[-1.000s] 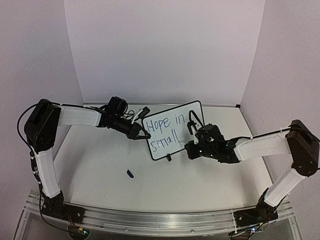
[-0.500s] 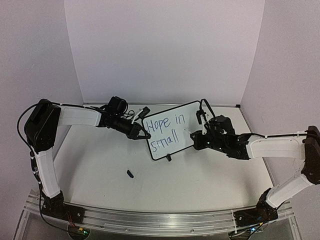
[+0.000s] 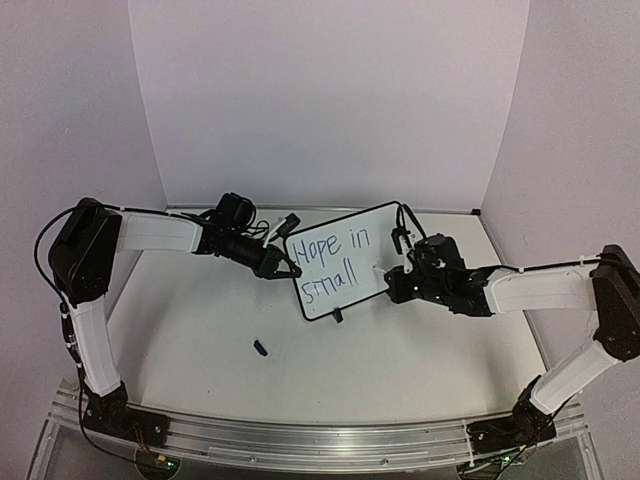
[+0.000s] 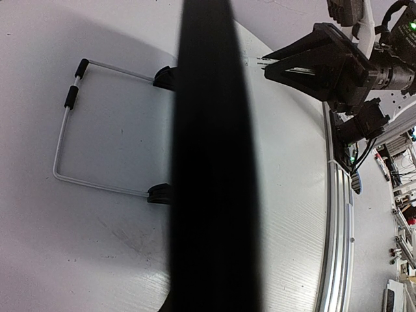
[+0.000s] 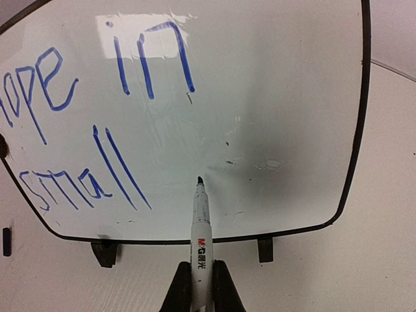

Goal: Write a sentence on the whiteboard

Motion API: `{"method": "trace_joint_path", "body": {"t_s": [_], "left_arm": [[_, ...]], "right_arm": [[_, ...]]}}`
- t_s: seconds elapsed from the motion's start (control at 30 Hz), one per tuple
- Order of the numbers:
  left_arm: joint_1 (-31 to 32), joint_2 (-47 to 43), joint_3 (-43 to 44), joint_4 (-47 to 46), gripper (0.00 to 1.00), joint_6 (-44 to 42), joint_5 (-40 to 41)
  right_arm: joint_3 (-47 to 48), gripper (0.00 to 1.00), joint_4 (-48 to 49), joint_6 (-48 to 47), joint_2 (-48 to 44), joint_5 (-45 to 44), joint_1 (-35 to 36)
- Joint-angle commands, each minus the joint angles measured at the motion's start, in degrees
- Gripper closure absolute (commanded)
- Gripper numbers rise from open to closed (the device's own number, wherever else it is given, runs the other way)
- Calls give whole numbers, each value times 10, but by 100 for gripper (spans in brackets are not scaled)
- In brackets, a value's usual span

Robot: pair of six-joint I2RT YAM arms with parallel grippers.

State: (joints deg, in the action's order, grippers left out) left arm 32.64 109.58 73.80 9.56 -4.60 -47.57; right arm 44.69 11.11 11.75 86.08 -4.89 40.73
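The whiteboard (image 3: 345,262) stands tilted at mid-table, its black frame and two feet visible in the right wrist view (image 5: 279,97). The sentence (image 3: 332,258) reads "Hope in small" in blue, in two lines (image 5: 97,136). My left gripper (image 3: 288,270) is shut on the board's left edge, which fills the left wrist view as a black band (image 4: 214,162). My right gripper (image 3: 397,284) (image 5: 201,289) is shut on a white marker (image 5: 201,237). The marker's tip rests at the board's surface just right of "small".
A dark blue marker cap (image 3: 260,348) lies on the table in front of the board, also at the right wrist view's left edge (image 5: 6,242). The board's wire stand (image 4: 65,136) rests behind it. White walls close in the back and sides.
My right gripper with the marker has shifted up and to the right from the board's lower edge and settled right of "small". No new stroke shows. The left arm and the board are still.
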Motion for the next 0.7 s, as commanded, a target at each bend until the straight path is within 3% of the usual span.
{"method": "trace_joint_path", "body": {"t_s": [0.0, 0.67], "left_arm": [[13, 7, 13, 20, 100, -7, -5], [13, 6, 14, 21, 100, -7, -5]], "right_arm": [[30, 100, 21, -11, 13, 2, -4], [31, 100, 29, -11, 34, 33, -4]]}}
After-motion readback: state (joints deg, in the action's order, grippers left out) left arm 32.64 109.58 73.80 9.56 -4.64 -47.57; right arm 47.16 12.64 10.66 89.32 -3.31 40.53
